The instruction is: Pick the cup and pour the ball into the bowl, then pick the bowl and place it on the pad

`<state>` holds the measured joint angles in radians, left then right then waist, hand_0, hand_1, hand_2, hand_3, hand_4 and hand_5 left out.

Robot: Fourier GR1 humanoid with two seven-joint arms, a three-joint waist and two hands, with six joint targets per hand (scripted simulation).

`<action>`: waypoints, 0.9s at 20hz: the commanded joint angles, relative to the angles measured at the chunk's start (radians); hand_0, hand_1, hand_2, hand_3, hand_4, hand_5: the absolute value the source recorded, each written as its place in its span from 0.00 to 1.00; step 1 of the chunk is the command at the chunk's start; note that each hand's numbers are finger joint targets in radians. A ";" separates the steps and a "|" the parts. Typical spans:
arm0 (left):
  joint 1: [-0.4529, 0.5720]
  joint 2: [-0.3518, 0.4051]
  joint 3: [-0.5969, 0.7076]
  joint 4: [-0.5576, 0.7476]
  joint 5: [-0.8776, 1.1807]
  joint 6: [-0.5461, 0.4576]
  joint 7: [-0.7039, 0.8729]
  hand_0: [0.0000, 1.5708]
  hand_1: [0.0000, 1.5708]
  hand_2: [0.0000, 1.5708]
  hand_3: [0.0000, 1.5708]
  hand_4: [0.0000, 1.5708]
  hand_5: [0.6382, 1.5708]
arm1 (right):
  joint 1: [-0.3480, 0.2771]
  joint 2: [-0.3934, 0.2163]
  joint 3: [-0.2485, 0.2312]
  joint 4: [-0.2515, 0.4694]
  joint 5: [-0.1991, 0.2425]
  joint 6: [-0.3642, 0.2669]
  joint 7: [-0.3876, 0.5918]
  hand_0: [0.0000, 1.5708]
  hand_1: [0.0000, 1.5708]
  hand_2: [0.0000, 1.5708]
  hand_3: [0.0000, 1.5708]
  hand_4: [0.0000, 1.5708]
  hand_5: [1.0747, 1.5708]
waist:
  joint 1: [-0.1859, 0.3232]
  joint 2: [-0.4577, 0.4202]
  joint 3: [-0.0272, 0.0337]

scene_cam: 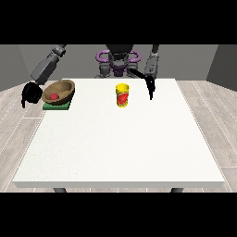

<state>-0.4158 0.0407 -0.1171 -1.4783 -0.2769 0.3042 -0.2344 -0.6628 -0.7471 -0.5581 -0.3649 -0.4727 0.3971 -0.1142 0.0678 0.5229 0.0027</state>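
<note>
I see the white table (120,148) on pale plank floor, grey walls behind, yellow cup (122,95) upright near the table's far edge, wooden bowl (59,91) with red ball (54,96) tilted on the green pad (57,106) at the table's far corner, hand at the view's left (30,94) with curled fingers holding nothing just beside the bowl, hand at the view's right (150,86) with straight fingers near the cup.

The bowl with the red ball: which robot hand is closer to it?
The right hand, at the view's left, is just beside the bowl. The hand at the view's right hangs beyond the yellow cup.

On the desk (120,148), the bowl (59,91) sits tilted on the pad (57,106) at far left (ball (54,96) inside); the cup (122,96) stands upright well to their right, mid-desk.
</note>
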 commanded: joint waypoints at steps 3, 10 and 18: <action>0.059 -0.005 -0.039 -0.151 -0.037 0.012 0.056 0.00 0.00 0.00 0.00 0.00 0.06 | -0.046 -0.029 -0.007 0.048 0.000 0.012 -0.021 1.00 1.00 1.00 0.00 0.33 0.99 | -0.008 0.029 0.0000; 0.103 0.012 -0.035 -0.182 -0.033 -0.015 0.072 0.00 0.00 0.00 0.00 0.00 0.05 | -0.047 -0.064 0.038 0.045 0.040 0.032 0.008 1.00 1.00 1.00 0.55 0.25 0.98 | -0.010 0.002 -0.0013; 0.143 -0.031 -0.071 -0.170 -0.039 -0.024 0.116 0.00 0.00 0.00 0.00 0.00 0.06 | 0.009 -0.022 0.092 0.052 0.086 0.032 0.003 1.00 1.00 1.00 0.71 0.25 0.94 | -0.029 -0.091 -0.0015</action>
<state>-0.3007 0.0311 -0.1614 -1.6393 -0.3051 0.2771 -0.1125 -0.6709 -0.7790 -0.4829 -0.3193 -0.4013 0.4213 -0.1029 0.0436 0.4456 0.0011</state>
